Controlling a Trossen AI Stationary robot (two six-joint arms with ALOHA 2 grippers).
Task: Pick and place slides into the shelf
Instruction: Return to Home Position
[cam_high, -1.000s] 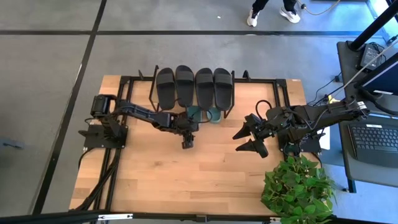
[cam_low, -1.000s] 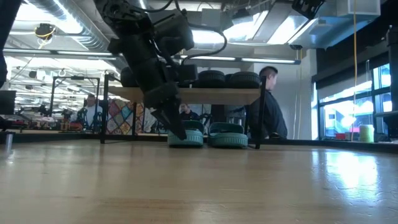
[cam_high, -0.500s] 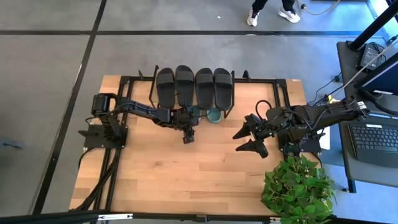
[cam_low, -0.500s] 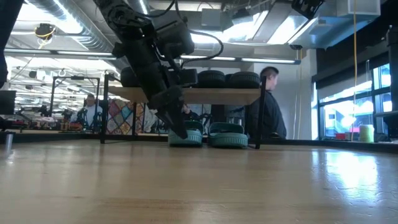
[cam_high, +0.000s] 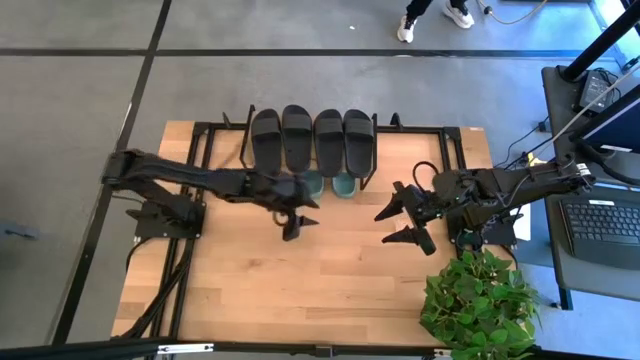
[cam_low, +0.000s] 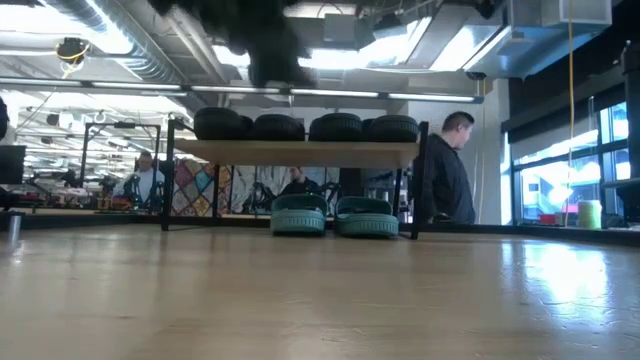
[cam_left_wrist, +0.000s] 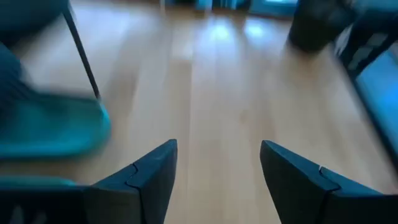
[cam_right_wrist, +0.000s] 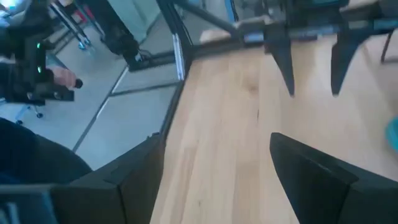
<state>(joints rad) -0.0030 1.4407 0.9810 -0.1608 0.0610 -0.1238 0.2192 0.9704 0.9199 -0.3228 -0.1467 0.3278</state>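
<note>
Your left gripper (cam_high: 298, 226) hung wide and empty just before the shelf (cam_low: 300, 152); right gripper (cam_high: 384, 228) wide too, well aside. Four black slides (cam_high: 313, 140) sat on top, two green slides (cam_low: 335, 217) beneath. Swing home too low and you could clip a shelf leg, shaking slides off.

Left end effector (cam_left_wrist: 218, 144) spread wide over wooden table (cam_left_wrist: 211, 81), green slide (cam_left_wrist: 53, 127) beside thin black leg (cam_left_wrist: 84, 59).
</note>
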